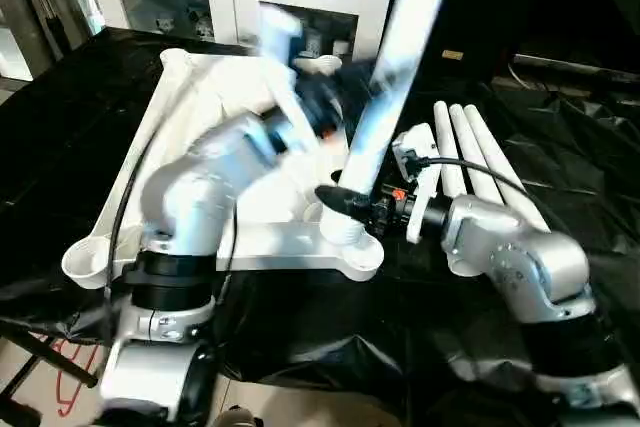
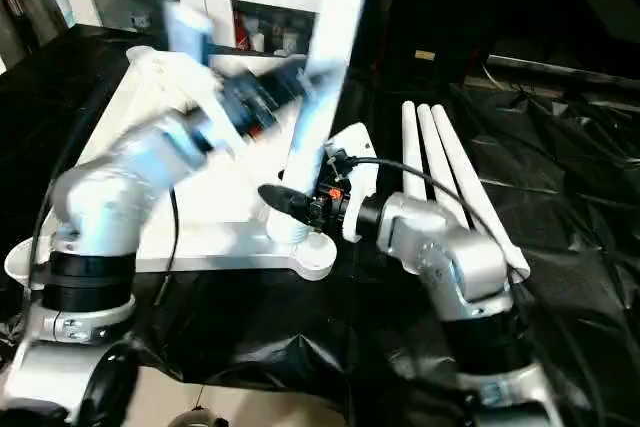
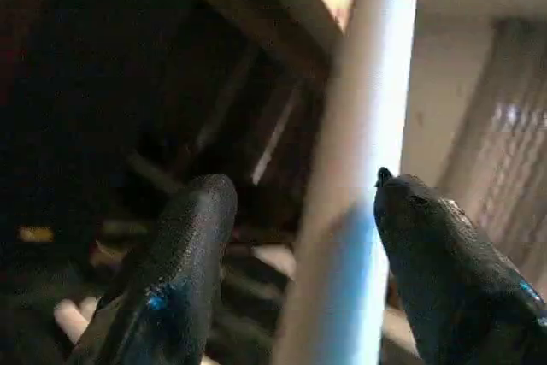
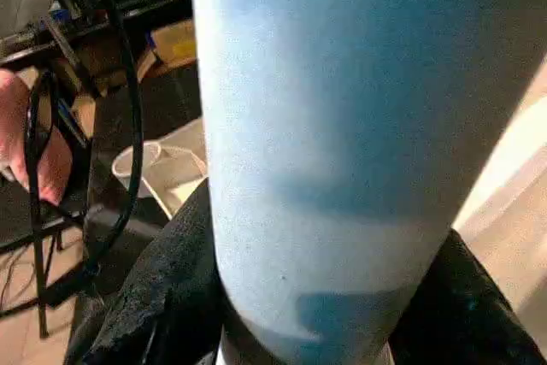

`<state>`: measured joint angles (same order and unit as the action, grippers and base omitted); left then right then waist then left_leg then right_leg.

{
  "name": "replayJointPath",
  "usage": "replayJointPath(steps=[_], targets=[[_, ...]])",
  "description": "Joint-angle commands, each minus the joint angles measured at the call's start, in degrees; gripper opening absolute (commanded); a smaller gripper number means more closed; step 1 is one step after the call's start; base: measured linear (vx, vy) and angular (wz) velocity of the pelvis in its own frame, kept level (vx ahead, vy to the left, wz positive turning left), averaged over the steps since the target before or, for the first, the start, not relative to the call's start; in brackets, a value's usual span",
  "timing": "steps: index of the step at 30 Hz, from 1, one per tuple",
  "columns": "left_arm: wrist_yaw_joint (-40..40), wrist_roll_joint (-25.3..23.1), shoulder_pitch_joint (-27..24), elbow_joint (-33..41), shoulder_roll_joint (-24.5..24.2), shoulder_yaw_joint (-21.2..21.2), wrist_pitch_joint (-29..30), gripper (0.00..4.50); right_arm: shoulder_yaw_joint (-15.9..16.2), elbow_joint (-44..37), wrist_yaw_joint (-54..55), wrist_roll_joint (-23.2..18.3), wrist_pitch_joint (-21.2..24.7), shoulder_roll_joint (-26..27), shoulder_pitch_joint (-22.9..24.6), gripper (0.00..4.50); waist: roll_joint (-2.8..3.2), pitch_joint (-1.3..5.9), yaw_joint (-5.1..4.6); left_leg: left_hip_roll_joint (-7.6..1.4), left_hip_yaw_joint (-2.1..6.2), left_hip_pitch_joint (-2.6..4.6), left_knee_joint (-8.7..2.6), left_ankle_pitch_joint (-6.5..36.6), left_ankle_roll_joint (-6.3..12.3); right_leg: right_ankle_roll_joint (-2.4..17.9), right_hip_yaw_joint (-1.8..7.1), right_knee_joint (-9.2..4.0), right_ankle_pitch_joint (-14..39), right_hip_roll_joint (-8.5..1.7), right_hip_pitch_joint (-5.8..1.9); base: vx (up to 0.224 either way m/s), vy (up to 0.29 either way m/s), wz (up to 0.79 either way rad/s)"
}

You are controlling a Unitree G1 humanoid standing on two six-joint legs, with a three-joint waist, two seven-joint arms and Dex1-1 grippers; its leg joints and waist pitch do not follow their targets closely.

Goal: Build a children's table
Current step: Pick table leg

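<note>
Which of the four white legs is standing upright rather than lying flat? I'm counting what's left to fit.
The leg held above the tabletop's near corner socket, with the right gripper around its base; the three spare legs lie side by side.

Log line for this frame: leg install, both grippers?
step: leg upright above corner socket of tabletop | right gripper: shut on leg near base | left gripper: open around leg higher up | spare legs: three, beside tabletop

The tabletop [image 1: 200, 137] and legs [image 1: 480, 147] were plain white, the sheet [image 1: 560, 137] under them glossy black.
</note>
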<state>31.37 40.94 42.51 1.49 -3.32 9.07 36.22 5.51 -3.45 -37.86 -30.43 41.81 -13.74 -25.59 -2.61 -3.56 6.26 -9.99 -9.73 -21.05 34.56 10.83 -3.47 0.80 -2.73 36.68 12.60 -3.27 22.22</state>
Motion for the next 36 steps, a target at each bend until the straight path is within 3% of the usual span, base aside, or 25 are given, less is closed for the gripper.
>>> replayJointPath(steps=[1, 2, 5, 6, 7, 8, 9, 11, 13, 15, 18, 19, 20, 21, 22, 23, 24, 25, 26, 28, 30, 31, 33, 34, 36], targets=[[0.6, 1.0, 0.2, 1.6, -1.1, 0.8, -0.6, 3.03, -1.8, -1.0, 1.5, 0.3, -1.9, -0.1, 0.2, 1.92, 1.33, 3.96, -0.01, -2.82, 1.04, 0.61, -3.8, 6.3, -1.4, 12.0, 2.89, -4.22, 0.9, -4.61, -3.35, 0.0, 0.0, 0.0], [3.1, -0.4, -1.3, 2.5, -3.6, -0.3, -1.1, 3.03, -2.0, -0.4, 2.6, 1.6, -3.0, -0.2, 0.3, 1.92, 1.08, 4.0, -0.12, -2.82, 1.02, 0.67, -3.86, 6.2, -1.59, 11.3, 2.88, -4.32, 1.1, -4.5, -3.27, 0.0, 0.0, 0.0], [8.1, -5.3, -5.5, 4.1, -9.5, -4.2, -2.4, 3.03, -2.5, 1.3, 5.0, 4.5, -4.9, -0.1, 0.7, 1.92, 1.39, 4.01, -0.56, -2.73, 1.01, 0.61, -3.98, 5.7, -2.24, 9.9, 2.87, -4.08, 1.0, -4.26, -3.16, 0.0, 0.0, 0.0], [10.6, -8.1, -7.8, 4.7, -12.8, -7.0, -3.0, 3.03, -2.3, 1.7, 6.0, 6.0, -6.4, -0.3, 1.1, 1.92, 1.13, 4.0, -0.67, -2.75, 0.95, 0.64, -4.03, 5.6, -2.22, 9.7, 2.9, -4.17, 1.0, -4.28, -3.14, 0.0, 0.0, 0.0], [10.7, -8.2, -8.0, 4.7, -12.9, -7.1, -3.0, 3.03, -2.3, 1.7, 6.0, 6.1, -6.4, -0.3, 1.1, 1.92, 1.41, 4.03, -0.74, -2.71, 0.97, 0.57, -4.04, 5.3, -2.3, 9.1, 2.91, -4.03, 1.5, -4.29, -3.12, 0.0, 0.0, 0.0], [14.2, -12.6, -11.4, 5.3, -17.4, -11.3, -5.5, 3.03, -2.2, 1.9, 7.6, 7.7, -7.6, -0.5, 1.8, 1.92, 1.53, 3.99, -0.81, -2.88, 1.04, 0.79, -4.21, 5.6, -2.35, 8.4, 2.93, -4.17, 2.6, -4.33, -2.81, 0.0, 0.0, 0.0], [15.0, -13.6, -12.1, 5.4, -18.3, -12.2, -6.2, 3.03, -2.1, 2.0, 7.9, 8.0, -7.8, -0.5, 2.0, 1.92, 1.52, 3.91, -1.04, -2.79, 0.92, 0.71, -4.23, 5.8, -2.56, 8.4, 2.95, -4.14, 2.7, -4.18, -2.82, 0.0, 0.0, 0.0], [17.9, -18.9, -15.3, 4.3, -22.5, -17.5, -10.5, 3.03, -2.5, 2.7, 8.8, 8.6, -8.8, -0.7, 3.0, 1.92, 0.89, 3.9, -0.76, -2.87, 0.98, 0.63, -4.36, 6.1, -2.38, 8.5, 2.95, -4.33, 2.7, -4.36, -2.93, 0.0, 0.0, 0.0], [20.3, -21.0, -17.2, 3.7, -25.5, -21.3, -11.5, 3.03, -3.0, 3.5, 9.6, 8.9, -9.6, -0.6, 3.5, 1.92, 1.12, 3.84, -0.69, -2.91, 1.01, 0.8, -4.54, 6.8, -2.54, 8.1, 2.96, -4.12, 4.3, -4.48, -2.68, 0.0, 0.0, 0.0], [22.5, -20.7, -18.0, 3.6, -26.5, -22.8, -10.5, 3.03, -3.2, 4.2, 9.7, 9.1, -9.9, -0.4, 3.5, 1.92, 0.95, 3.8, -0.99, -2.83, 0.81, 0.84, -4.5, 7.2, -2.9, 8.9, 3.0, -4.19, 4.4, -4.46, -2.62, 0.0, 0.0, 0.0], [26.2, -23.4, -18.5, 2.1, -28.0, -26.0, -12.9, 3.03, -3.2, 5.5, 10.6, 10.2, -10.8, 0.1, 2.7, 1.92, 1.78, 3.73, -0.91, -2.83, 0.89, 0.82, -4.48, 7.9, -3.13, 9.9, 3.07, -4.09, 4.2, -4.56, -2.56, 0.0, 0.0, 0.0], [27.4, -24.3, -18.6, 1.3, -28.3, -27.0, -13.6, 3.03, -3.2, 6.1, 11.4, 10.9, -11.2, 0.3, 2.4, 1.92, 1.43, 3.62, -1.08, -2.75, 0.82, 0.73, -4.55, 8.4, -3.13, 9.5, 3.11, -4.36, 5.0, -4.55, -2.58, 0.0, 0.0, 0.0], [28.5, -25.0, -18.5, 0.3, -28.8, -28.1, -14.0, 3.03, -3.0, 6.7, 12.3, 12.1, -12.9, 0.4, 2.0, 1.92, 2.35, 3.72, -1.05, -2.7, 0.91, 0.87, -4.48, 8.5, -3.6, 9.5, 3.13, -4.23, 5.5, -4.62, -2.41, 0.0, 0.0, 0.0], [29.1, -25.3, -18.4, -0.5, -29.0, -28.8, -14.1, 3.03, -2.8, 7.2, 12.8, 13.0, -14.1, 0.3, 1.8, 1.92, 2.31, 3.66, -1.28, -2.63, 0.76, 0.92, -4.46, 8.9, -3.86, 9.4, 3.14, -4.43, 5.6, -4.43, -2.32, 0.0, 0.0, 0.0], [29.5, -26.2, -18.2, -1.6, -29.2, -29.4, -15.3, 3.03, -2.3, 6.9, 12.3, 12.7, -12.2, -0.3, 1.5, 1.92, 2.04, 3.76, -1.33, -2.61, 0.83, 0.86, -4.45, 8.9, -3.99, 9.5, 3.16, -4.26, 5.2, -4.39, -2.61, 0.0, 0.0, 0.0], [30.2, -27.2, -17.7, -3.5, -29.4, -30.2, -16.9, 3.03, -2.1, 6.4, 11.4, 11.7, -10.1, -0.8, 1.3, 1.92, 2.52, 3.76, -1.36, -2.56, 0.87, 0.92, -4.41, 8.9, -3.77, 9.7, 3.14, -4.29, 4.5, -4.26, -2.66, 0.0, 0.0, 0.0], [30.4, -27.6, -17.6, -4.3, -29.4, -30.5, -17.5, 3.03, -2.2, 6.2, 11.3, 11.6, -10.0, -0.8, 1.5, 1.92, 2.3, 3.76, -1.43, -2.54, 0.81, 0.82, -4.38, 8.7, -3.47, 9.7, 3.19, -4.34, 3.9, -4.24, -2.76, 0.0, 0.0, 0.0], [30.7, -28.0, -17.5, -5.0, -29.4, -30.8, -18.0, 3.03, -2.2, 6.0, 11.1, 11.4, -10.0, -0.9, 1.6, 1.92, 2.65, 3.82, -1.36, -2.55, 0.9, 0.8, -4.31, 8.3, -3.41, 9.9, 3.2, -4.13, 3.1, -4.3, -2.81, 0.0, 0.0, 0.0], [31.8, -29.1, -17.0, -7.2, -29.5, -31.8, -19.5, 2.67, -2.1, 4.9, 10.2, 11.2, -10.4, -1.0, 2.6, 1.92, 2.67, 3.97, -1.33, -2.52, 0.87, 0.72, -4.19, 7.3, -2.95, 10.4, 3.16, -3.98, 0.9, -4.32, -2.89, 0.0, 0.0, 0.0], [32.2, -29.5, -16.9, -7.8, -29.6, -32.1, -19.8, 2.67, -2.0, 4.6, 10.0, 11.2, -10.3, -1.1, 2.9, 1.92, 2.63, 4.03, -1.35, -2.64, 0.87, 0.74, -4.17, 7.0, -2.61, 10.9, 3.1, -3.82, -0.3, -4.32, -2.92, 0.0, 0.0, 0.0], [32.0, -31.4, -15.8, -10.8, -29.4, -32.8, -22.0, 2.43, -2.0, 3.4, 9.5, 10.6, -9.9, -1.1, 3.7, 1.92, 2.83, 3.95, -1.36, -2.61, 0.81, 0.72, -4.15, 7.1, -2.45, 11.1, 3.13, -3.94, -0.3, -4.31, -2.88, 0.0, 0.0, 0.0], [31.1, -33.2, -14.4, -14.0, -28.8, -32.8, -23.8, 2.27, -2.0, 3.1, 9.3, 10.7, -10.4, -1.0, 4.2, 1.92, 3.29, 3.88, -1.31, -2.61, 0.89, 0.8, -4.17, 8.1, -2.53, 11.2, 3.13, -4.11, 0.9, -4.38, -2.82, 0.0, 0.0, 0.0], [31.0, -33.5, -13.9, -15.2, -28.5, -32.8, -24.4, 2.17, -2.0, 3.2, 9.2, 10.8, -10.5, -1.0, 4.3, 1.92, 2.99, 3.91, -1.36, -2.66, 0.91, 0.92, -4.25, 9.3, -2.92, 11.2, 3.11, -4.2, 2.5, -4.43, -2.9, 0.0, 0.0, 0.0], [31.4, -34.3, -13.0, -17.3, -28.3, -33.0, -25.5, 2.11, -2.1, 3.2, 9.0, 10.8, -10.5, -1.2, 4.4, 1.92, 3.29, 3.95, -1.28, -2.76, 1.02, 0.89, -4.27, 9.4, -3.13, 11.3, 3.11, -4.09, 2.5, -4.59, -2.94, 0.0, 0.0, 0.0], [32.2, -34.6, -12.4, -18.8, -28.2, -33.2, -26.3, 1.82, -2.1, 3.0, 8.7, 10.8, -10.3, -1.2, 4.4, 1.92, 3.28, 4.03, -1.26, -2.72, 0.96, 0.83, -4.16, 8.8, -2.99, 11.8, 3.17, -4.02, 1.7, -4.64, -2.98, 0.0, 0.0, 0.0]])
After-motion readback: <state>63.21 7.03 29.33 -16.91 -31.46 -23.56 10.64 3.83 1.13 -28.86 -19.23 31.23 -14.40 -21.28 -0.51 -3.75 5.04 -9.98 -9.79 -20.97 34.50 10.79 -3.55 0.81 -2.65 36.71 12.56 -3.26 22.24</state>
